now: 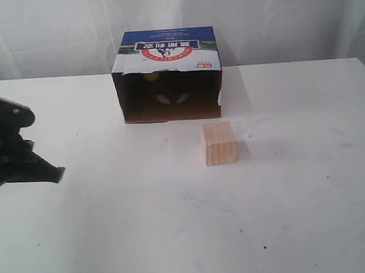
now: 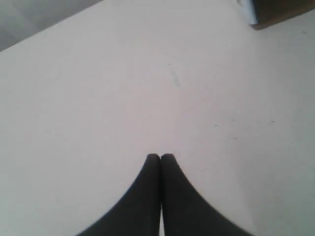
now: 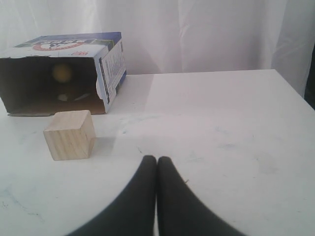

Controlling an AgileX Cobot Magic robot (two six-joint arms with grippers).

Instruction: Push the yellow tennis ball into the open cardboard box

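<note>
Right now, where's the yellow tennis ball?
The yellow tennis ball is inside the open cardboard box, deep in its dark interior, centre-back in the exterior view; the wooden cube stands outside its opening.

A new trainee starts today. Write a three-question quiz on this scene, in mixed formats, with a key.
1. True or false: the yellow tennis ball lies inside the open cardboard box.
2. What stands on the table just in front of the box's opening? A) a wooden cube B) a mug C) a second ball
3. Fill in: the left hand has its fingers ____ (open or shut).

Key: 1 true; 2 A; 3 shut.
</note>
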